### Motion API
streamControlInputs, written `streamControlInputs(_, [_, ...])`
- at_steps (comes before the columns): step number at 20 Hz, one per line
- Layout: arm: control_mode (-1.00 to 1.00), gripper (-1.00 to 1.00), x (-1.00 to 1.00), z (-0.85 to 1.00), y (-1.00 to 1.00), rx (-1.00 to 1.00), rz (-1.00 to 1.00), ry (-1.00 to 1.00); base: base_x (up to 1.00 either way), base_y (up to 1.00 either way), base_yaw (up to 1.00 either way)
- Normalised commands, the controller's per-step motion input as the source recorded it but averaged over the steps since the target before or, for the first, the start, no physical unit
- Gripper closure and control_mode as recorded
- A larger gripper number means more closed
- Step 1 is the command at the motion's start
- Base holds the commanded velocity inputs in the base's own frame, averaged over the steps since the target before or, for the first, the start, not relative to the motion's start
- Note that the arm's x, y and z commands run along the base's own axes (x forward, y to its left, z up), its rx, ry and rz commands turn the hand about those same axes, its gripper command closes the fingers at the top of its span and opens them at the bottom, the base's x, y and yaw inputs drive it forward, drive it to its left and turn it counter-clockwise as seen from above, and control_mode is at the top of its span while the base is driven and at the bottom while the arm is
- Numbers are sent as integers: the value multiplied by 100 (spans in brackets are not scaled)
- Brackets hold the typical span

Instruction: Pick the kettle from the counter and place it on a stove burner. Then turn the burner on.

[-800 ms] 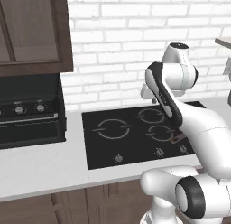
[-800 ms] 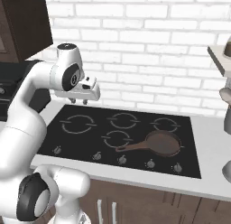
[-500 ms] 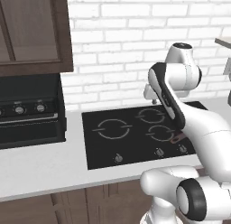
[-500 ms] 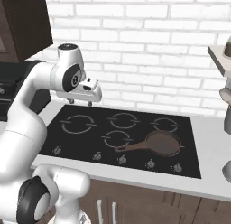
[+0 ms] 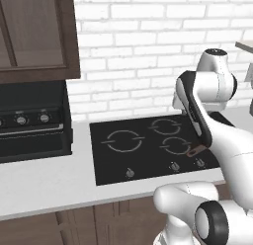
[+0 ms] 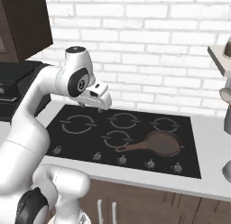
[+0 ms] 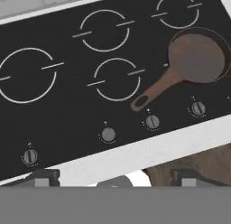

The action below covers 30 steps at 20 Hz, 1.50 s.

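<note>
No squat silvery kettle can be made out; some grey shapes at the right edge of the right base view are cut off and unclear. The largest burner ring (image 5: 124,141) (image 6: 79,124) (image 7: 28,75) lies at the left of the black cooktop, bare. My gripper (image 6: 104,105) (image 7: 115,178) hangs above the cooktop's middle, open, with nothing between its fingertips (image 7: 43,175). The pale counter (image 5: 49,184) (image 6: 212,151) runs along both sides and the front of the cooktop.
A brown frying pan (image 6: 162,143) (image 7: 196,58) sits on the front right burner, handle (image 5: 195,150) pointing left. Several knobs (image 7: 108,134) line the cooktop's front edge. A dark oven-like appliance (image 5: 29,125) stands on the left under a brown cabinet (image 5: 34,36).
The hand has shifted slightly to the right and down over the cooktop. Nothing else has moved.
</note>
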Motion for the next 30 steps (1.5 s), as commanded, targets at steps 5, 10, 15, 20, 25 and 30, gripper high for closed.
streamControlInputs(5, [-100, -100, -24, 0, -55, 0, -20, 0, 0, 0, 0])
streamControlInputs(10, [-100, -100, -14, -4, -59, 0, -14, 0, 0, 0, 0])
streamControlInputs(15, [-100, -100, -11, 0, -73, 0, -14, 0, 0, 0, 0])
streamControlInputs(20, [-100, -100, -6, 0, -77, 0, -15, 0, 0, 0, 0])
streamControlInputs(25, [-100, -100, -1, 0, -80, 0, -16, 0, 0, 0, 0])
streamControlInputs(30, [-100, -100, 0, -4, -86, 0, -16, 0, 0, 0, 0])
